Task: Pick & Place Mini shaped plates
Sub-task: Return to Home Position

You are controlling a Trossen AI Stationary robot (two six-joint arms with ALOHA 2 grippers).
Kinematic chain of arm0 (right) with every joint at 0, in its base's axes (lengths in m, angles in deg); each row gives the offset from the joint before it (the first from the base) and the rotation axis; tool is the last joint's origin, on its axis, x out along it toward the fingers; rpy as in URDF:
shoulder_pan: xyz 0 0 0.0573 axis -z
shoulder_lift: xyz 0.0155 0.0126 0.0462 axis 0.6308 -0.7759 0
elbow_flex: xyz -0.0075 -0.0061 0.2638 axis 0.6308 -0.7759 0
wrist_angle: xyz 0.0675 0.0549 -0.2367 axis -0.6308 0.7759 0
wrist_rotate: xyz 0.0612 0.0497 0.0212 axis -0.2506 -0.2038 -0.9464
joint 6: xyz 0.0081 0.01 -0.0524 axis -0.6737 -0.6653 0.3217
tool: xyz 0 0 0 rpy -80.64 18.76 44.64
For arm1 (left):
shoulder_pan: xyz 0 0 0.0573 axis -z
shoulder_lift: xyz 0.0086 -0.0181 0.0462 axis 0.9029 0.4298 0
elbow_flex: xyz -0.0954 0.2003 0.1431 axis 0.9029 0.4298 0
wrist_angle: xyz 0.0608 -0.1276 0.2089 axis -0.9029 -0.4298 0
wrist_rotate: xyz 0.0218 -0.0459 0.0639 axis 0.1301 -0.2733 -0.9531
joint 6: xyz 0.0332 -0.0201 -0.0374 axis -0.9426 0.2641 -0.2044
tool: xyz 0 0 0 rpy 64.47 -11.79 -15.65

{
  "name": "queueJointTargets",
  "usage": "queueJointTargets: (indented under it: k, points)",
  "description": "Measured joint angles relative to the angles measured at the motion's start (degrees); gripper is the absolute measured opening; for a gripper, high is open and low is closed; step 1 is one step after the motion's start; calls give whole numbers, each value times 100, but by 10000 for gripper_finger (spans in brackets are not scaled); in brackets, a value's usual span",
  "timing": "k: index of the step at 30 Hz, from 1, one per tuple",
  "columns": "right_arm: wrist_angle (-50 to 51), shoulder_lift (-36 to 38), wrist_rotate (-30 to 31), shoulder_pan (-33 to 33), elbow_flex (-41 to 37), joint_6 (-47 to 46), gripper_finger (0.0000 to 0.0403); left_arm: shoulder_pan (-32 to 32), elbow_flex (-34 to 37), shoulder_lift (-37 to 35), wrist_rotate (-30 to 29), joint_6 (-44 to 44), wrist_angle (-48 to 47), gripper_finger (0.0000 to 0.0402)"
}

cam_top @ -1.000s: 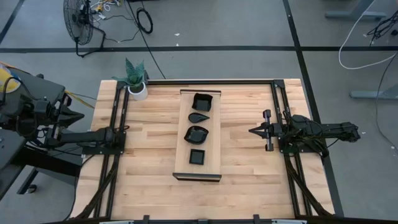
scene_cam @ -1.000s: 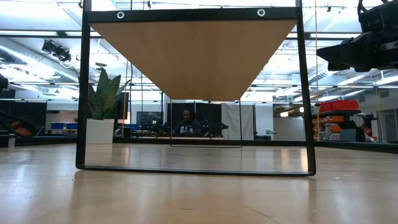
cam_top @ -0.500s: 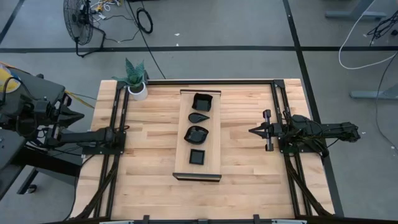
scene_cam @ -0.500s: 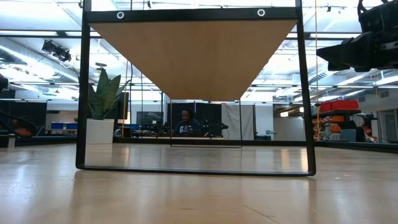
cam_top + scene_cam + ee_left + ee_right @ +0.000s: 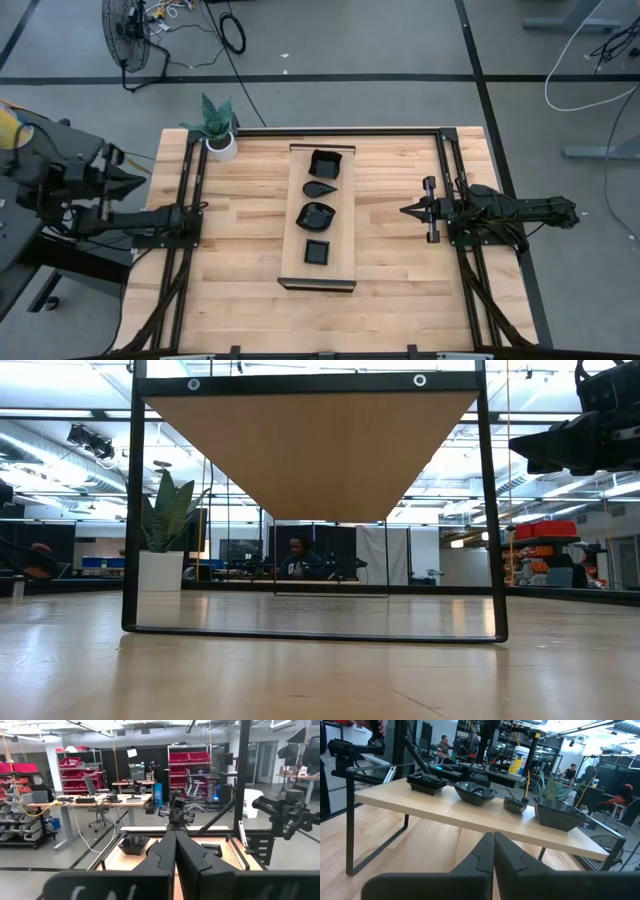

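Four stacks of mini shaped plates (image 5: 316, 215) on one shelf (image 5: 342, 235), well ahead of two grippers, right gripper (image 5: 405, 210) clenched empty, left gripper (image 5: 128, 180) clenched empty, farther off

Four shiny black plates (image 5: 317, 188) sit in a line on the long wooden shelf (image 5: 343, 232) in the middle of the high view. From top to bottom: a wavy bowl (image 5: 324, 163), a drop plate (image 5: 320, 188), a leaf plate (image 5: 315, 215) and a square plate (image 5: 317, 252). All sit flat, none touching.
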Motion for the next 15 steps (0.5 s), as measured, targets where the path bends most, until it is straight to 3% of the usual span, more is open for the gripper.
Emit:
queueJointTargets:
  k: [15]
  points:
    - [0, 0, 0, 0, 0, 0, 11, 199, 2400, -2, 98, 192, 2757, 14]
